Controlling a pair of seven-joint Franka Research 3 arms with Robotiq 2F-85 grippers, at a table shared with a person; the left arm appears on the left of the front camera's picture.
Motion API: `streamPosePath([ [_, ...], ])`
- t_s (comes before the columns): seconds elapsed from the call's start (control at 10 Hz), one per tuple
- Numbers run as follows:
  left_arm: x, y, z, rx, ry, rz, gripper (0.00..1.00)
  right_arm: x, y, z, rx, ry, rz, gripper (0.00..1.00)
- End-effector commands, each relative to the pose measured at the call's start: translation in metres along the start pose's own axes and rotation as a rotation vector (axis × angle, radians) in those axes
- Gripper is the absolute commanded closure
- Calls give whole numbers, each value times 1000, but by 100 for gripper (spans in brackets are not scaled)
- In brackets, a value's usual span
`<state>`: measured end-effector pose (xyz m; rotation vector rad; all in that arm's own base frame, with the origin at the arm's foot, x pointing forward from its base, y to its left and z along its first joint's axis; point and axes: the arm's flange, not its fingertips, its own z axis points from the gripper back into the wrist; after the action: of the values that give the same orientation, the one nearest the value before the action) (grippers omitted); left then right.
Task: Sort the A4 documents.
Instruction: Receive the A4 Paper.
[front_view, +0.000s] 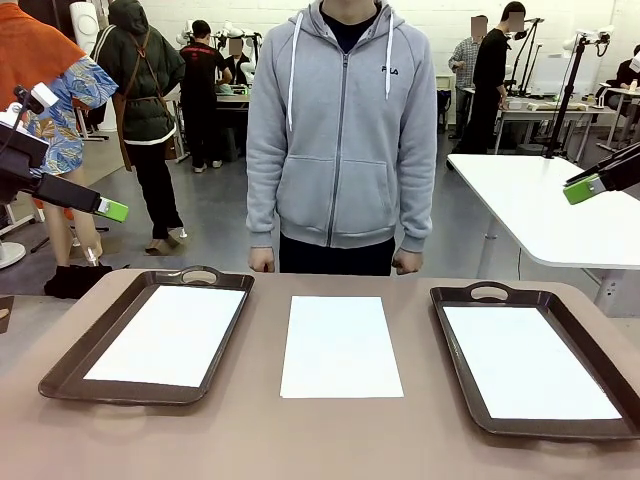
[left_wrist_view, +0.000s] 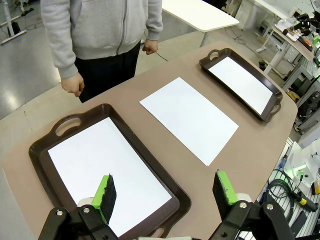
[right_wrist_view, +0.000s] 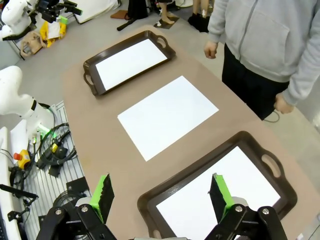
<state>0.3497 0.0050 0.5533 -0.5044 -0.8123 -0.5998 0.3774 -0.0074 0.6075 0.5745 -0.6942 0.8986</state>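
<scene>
Three A4 documents lie flat on the brown table. One white sheet (front_view: 340, 346) rests bare in the middle, between two dark brown trays. Another sheet (front_view: 172, 335) lies in the left tray (front_view: 100, 335), the third (front_view: 525, 362) in the right tray (front_view: 545, 297). My left gripper (front_view: 112, 209) hangs high off the table's left side, open and holding nothing; its wrist view looks down over the left tray's sheet (left_wrist_view: 105, 170) and the middle sheet (left_wrist_view: 190, 117). My right gripper (front_view: 585, 188) hovers high at the right, open and holding nothing, above the right tray's sheet (right_wrist_view: 220, 195).
A person in a grey hoodie stands at the table's far edge, both hands (front_view: 262, 260) hanging just beyond it. A white table (front_view: 540, 200) stands behind at the right. Cables and gear (right_wrist_view: 50, 150) lie on the floor past the table's edge.
</scene>
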Motion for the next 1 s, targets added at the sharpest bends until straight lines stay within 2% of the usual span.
streamPosePath([
  [0.0,0,0,-1,1,-2,-2,0,0,0,0,2,-2,1,0],
  [0.9,0,0,-1,1,-2,-2,0,0,0,0,2,-2,1,0],
])
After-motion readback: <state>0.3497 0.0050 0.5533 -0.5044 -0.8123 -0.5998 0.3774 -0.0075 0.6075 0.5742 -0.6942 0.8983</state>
